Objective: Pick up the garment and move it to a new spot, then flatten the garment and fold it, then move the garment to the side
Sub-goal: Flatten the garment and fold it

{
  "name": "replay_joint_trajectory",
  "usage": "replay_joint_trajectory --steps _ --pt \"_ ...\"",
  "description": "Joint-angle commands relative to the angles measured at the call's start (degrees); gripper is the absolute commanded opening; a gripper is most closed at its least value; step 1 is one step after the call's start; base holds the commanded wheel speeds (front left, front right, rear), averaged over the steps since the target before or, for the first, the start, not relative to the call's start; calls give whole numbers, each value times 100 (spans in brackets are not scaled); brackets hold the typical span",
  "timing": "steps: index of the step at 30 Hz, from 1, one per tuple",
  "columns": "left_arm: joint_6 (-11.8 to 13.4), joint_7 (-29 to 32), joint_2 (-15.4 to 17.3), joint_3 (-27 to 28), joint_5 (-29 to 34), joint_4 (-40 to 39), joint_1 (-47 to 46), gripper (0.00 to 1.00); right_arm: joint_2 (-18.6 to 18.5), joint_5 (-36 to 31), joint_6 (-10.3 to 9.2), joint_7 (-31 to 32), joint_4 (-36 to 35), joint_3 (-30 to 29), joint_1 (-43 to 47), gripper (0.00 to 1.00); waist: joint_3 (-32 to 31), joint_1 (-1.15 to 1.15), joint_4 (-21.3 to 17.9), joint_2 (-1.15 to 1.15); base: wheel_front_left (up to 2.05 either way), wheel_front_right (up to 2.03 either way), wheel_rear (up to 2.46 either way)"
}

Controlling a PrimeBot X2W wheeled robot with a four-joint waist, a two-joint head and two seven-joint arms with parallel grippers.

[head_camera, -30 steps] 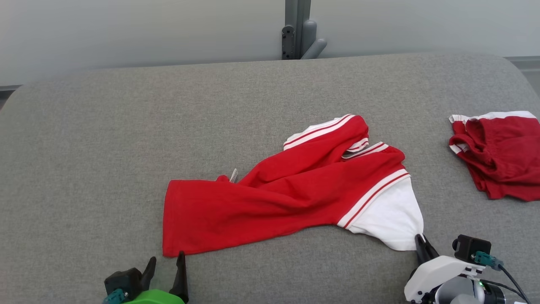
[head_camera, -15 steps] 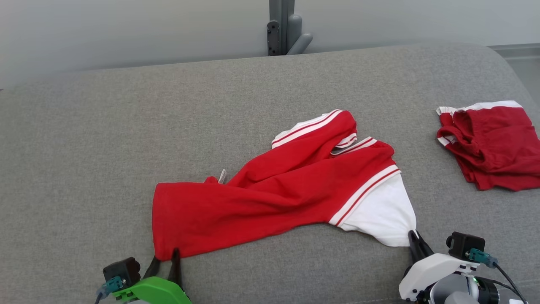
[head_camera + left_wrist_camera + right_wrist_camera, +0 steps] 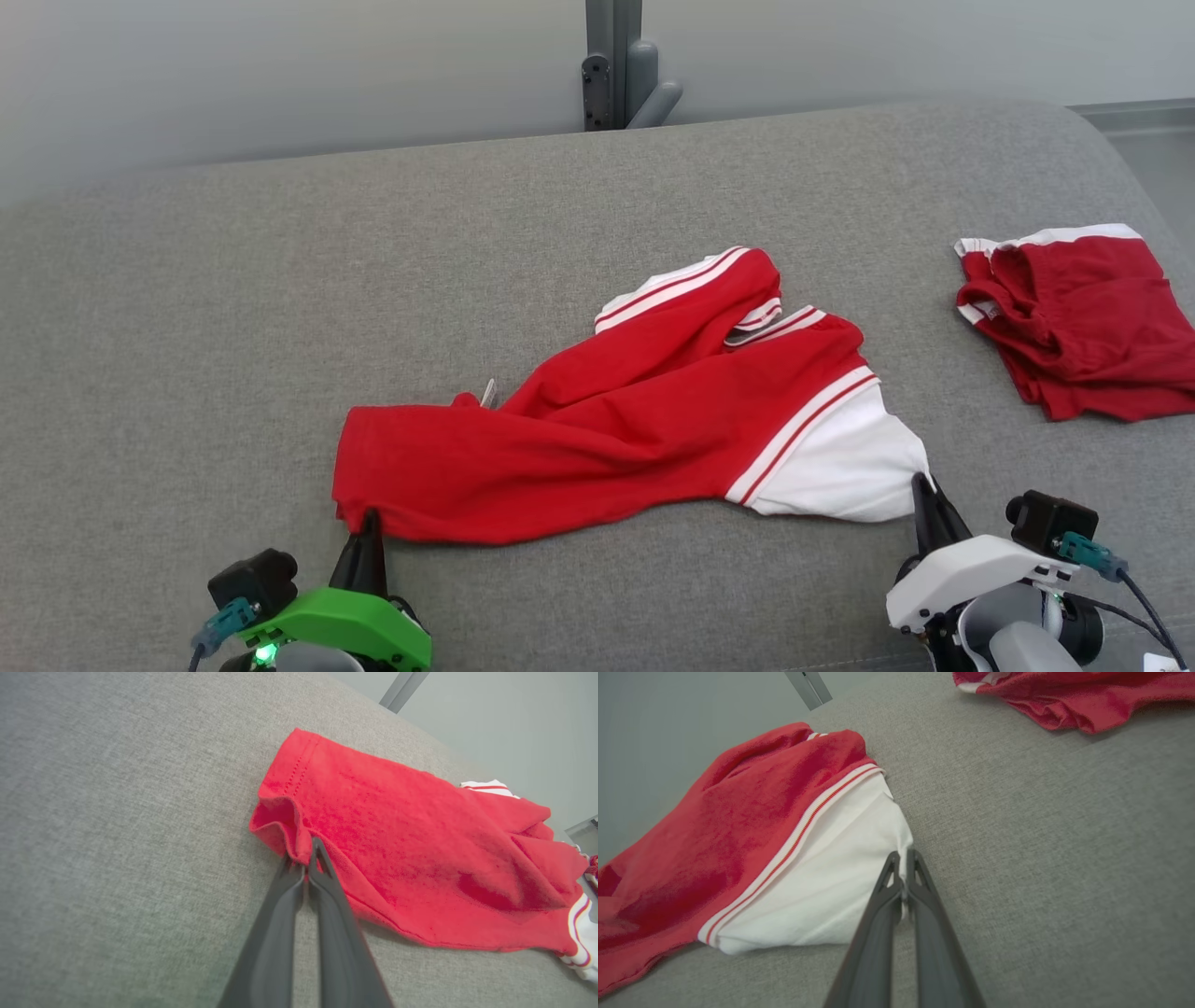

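Where the grey cushion (image 3: 233,327) came nearest to the robot, the left gripper (image 3: 366,534), with its green housing, stood with its two dark fingers pressed together on cloth. It pinched the near left corner of the garment (image 3: 635,420) at the red hem. In the left wrist view the hem was bunched into a small fold just at the fingertips (image 3: 322,872). The right gripper (image 3: 922,499), with its white housing, was toward the near right corner of the cushion. It was also closed, pinching the tip of the white part of the garment. In the right wrist view this white cloth was drawn to a point between the two fingers.

The garment lay about the middle of the cushion, a little toward the near edge. It was red, with a white panel and red-and-white stripes, and it was twisted and wrinkled, not flat. At its far side a small white label (image 3: 488,392) stuck up; its print was too small to read. Farther, at the right edge of the cushion and well apart from the garment, lay a second red garment (image 3: 1083,317) with white trim, crumpled. Behind the far edge a grey post (image 3: 611,65) stood against a pale wall (image 3: 280,75).
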Motion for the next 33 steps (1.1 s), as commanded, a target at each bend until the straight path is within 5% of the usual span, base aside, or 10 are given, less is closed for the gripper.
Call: replay_joint_trajectory --steps 1,16,33 --pt "-30 -49 12 -16 6 -131 -21 0 -14 119 -7 -19 -150 53 53 0 -48 0 4 0 0 0 0" --pt "101 -54 48 -72 131 -2607 328 0 -203 1893 -4 458 -2803 234 630 0 -607 0 -65 0 0 0 0" --pt "254 464 386 2 75 -5142 179 0 -211 3069 -4 1145 -5836 -249 1083 0 -906 0 -400 0 0 0 0"
